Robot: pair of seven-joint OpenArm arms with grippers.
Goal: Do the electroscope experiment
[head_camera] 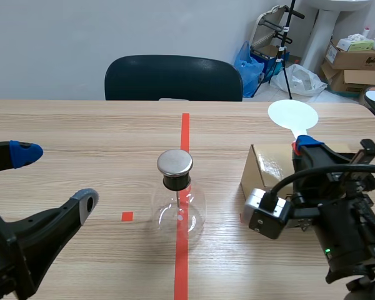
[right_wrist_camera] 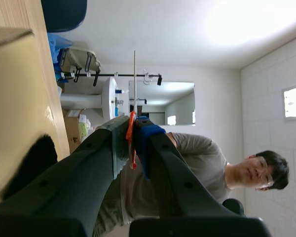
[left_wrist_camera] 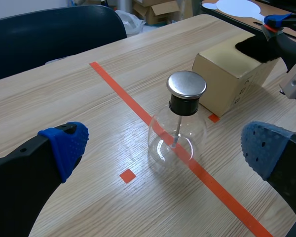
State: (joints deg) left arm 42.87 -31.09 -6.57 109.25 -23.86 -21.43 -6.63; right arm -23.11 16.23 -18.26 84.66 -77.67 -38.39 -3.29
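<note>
The electroscope (head_camera: 178, 206), a clear round flask with a black neck and a metal cap (head_camera: 175, 162), stands on the red tape line mid-table. My left gripper (head_camera: 55, 178) is open to its left; in the left wrist view the electroscope (left_wrist_camera: 177, 136) stands just ahead of that gripper (left_wrist_camera: 165, 147), between the spread fingers. My right gripper (head_camera: 303, 145) is raised over a cardboard box (head_camera: 265, 169) and shut on the orange handle of a white round paddle (head_camera: 292, 115). In the right wrist view the paddle (right_wrist_camera: 133, 98) shows edge-on in the gripper (right_wrist_camera: 132, 138).
A black furry patch (left_wrist_camera: 254, 47) lies on the box (left_wrist_camera: 227, 79). A dark chair (head_camera: 173, 78) stands at the far edge. Boxes and bags sit on the floor behind. A person (right_wrist_camera: 212, 168) in a grey shirt appears beyond the right gripper.
</note>
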